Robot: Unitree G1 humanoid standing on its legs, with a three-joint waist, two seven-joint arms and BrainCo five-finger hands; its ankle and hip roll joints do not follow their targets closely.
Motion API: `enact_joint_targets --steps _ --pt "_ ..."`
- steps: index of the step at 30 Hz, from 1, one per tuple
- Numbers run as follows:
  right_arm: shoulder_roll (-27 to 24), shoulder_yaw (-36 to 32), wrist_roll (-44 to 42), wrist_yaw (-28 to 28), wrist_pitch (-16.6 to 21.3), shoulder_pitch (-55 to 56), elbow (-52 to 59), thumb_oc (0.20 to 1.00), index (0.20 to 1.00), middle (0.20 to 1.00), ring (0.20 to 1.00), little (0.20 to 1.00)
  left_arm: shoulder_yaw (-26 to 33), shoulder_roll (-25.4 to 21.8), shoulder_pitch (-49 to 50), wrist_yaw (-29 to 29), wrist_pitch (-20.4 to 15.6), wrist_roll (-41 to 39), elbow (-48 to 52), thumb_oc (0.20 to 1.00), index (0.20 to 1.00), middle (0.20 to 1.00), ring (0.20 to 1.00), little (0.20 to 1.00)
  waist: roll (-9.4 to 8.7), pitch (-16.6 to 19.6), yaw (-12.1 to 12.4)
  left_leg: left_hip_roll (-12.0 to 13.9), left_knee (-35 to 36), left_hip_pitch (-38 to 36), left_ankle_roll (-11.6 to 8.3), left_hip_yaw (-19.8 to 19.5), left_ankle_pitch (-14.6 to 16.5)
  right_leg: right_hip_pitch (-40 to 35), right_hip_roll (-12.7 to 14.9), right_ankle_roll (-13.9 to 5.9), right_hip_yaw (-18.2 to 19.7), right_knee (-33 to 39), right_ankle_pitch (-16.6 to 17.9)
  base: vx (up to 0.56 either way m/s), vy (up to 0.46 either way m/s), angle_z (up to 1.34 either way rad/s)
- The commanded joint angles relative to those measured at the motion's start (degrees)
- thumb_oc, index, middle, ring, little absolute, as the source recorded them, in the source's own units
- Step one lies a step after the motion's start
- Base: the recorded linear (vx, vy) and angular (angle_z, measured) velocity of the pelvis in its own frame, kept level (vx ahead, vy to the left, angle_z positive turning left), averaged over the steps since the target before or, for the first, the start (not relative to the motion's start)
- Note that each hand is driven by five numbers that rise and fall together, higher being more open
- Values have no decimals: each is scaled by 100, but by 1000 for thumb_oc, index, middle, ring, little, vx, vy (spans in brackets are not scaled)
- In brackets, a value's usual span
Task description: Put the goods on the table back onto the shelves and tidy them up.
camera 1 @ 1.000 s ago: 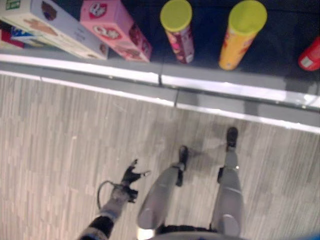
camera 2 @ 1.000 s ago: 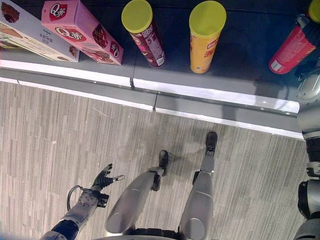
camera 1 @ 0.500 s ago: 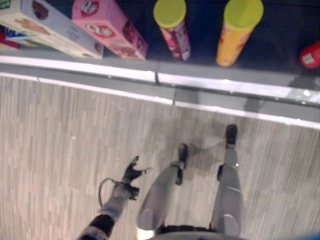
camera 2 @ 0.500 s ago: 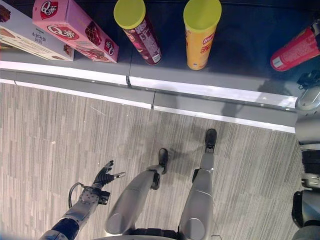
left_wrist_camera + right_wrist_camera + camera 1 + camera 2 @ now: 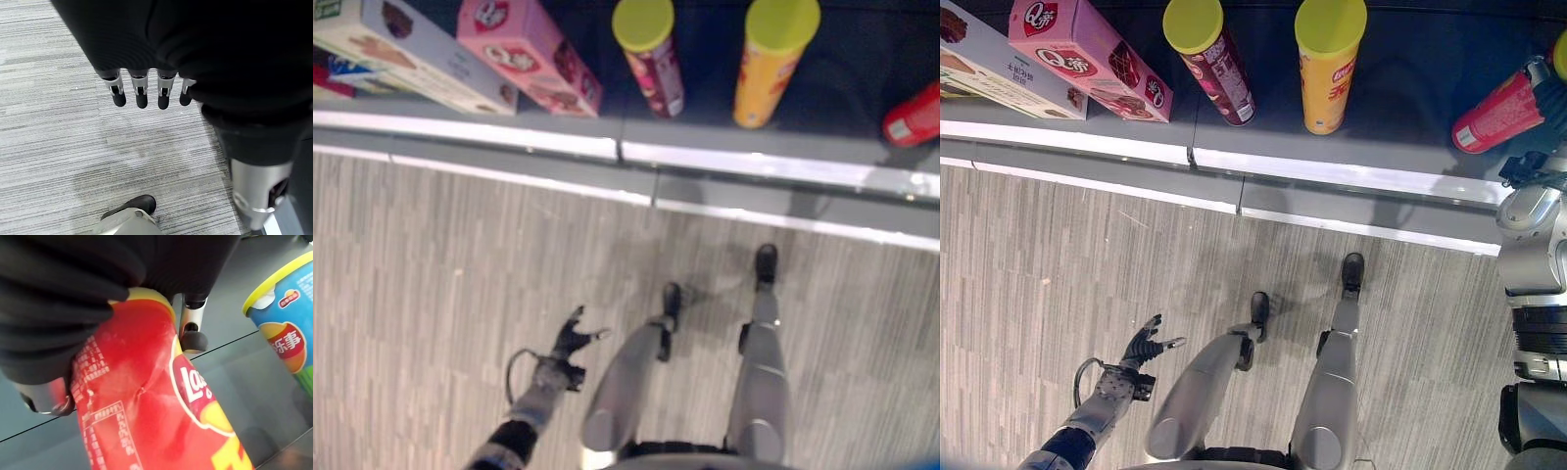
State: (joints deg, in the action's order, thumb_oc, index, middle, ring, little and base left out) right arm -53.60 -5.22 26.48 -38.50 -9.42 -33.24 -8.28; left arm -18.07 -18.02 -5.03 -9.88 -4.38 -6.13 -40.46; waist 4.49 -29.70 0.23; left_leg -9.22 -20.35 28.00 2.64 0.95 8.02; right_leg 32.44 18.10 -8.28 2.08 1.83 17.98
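Red can held upright on the shelf, ready to be let go.

The right hand [image 5: 58, 293] has its fingers [image 5: 193, 339] curled round the upper end of the red can [image 5: 1494, 110], which stands upright on the right part of the dark shelf [image 5: 1400, 108], near its front edge. In my judgement the step goes well if the can stays upright, its base flat on the shelf clear of the blue can [image 5: 286, 333] just beside it, in line with the yellow can [image 5: 1329, 61] and the maroon can [image 5: 1209, 54], and the grip opened only once it stands. The pink box [image 5: 1087, 59] lies toward the shelf's left end. The left hand [image 5: 1144, 345] hangs low over the floor, fingers straight and holding nothing.
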Motion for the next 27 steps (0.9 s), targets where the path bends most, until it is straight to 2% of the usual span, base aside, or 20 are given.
enact_joint_targets --steps 1,7,8,9,10,11,27 --pt "-304 -90 203 -28 71 -316 212 200 200 200 200 200 30 -256 387 -130 -5 -102 82 1000 1000 1000 1000 1000 88 -9 31 320 571 -361 -511 -522 280 -69 89 -252 -156 -428 -667 0 0 0" --pt "-382 11 201 -7 80 -420 133 200 200 200 200 200 35 -246 394 -135 -8 -118 69 1000 1000 1000 1000 1000 79 -8 48 337 610 -374 -530 -553 238 -103 96 -247 -189 -414 -667 0 0 0" --pt "-382 12 201 -7 80 -420 133 379 379 379 379 379 35 -246 394 -135 -8 -118 70 1000 1000 1000 1000 1000 80 -8 48 337 611 -375 -530 -553 237 -104 97 -247 -190 -413 -667 0 0 0" --pt "-381 13 209 -25 70 -430 147 655 655 655 655 655 29 -245 388 -144 -4 -106 78 1000 1000 1000 1000 1000 82 -8 53 341 615 -382 -534 -556 238 -111 100 -246 -197 -413 -671 0 0 0" --pt "-382 9 226 -24 64 -424 165 881 881 881 881 881 31 -246 388 -147 -4 -111 85 1000 1000 1000 1000 1000 81 -8 51 341 611 -382 -535 -558 240 -113 98 -246 -198 -413 -672 0 0 0" --pt "-377 3 230 -21 62 -417 180 1000 1000 1000 1000 1000 30 -245 387 -145 -1 -109 88 1000 1000 1000 1000 1000 81 -8 51 343 610 -383 -535 -560 242 -115 98 -247 -199 -414 -675 0 0 0" --pt "-315 -36 197 -27 99 -434 385 1000 1000 1000 1000 1000 21 -195 298 -172 40 -53 -76 1000 1000 1000 1000 1000 36 15 38 318 465 -308 -531 -513 279 -142 134 -241 -188 -415 -665 0 0 0"
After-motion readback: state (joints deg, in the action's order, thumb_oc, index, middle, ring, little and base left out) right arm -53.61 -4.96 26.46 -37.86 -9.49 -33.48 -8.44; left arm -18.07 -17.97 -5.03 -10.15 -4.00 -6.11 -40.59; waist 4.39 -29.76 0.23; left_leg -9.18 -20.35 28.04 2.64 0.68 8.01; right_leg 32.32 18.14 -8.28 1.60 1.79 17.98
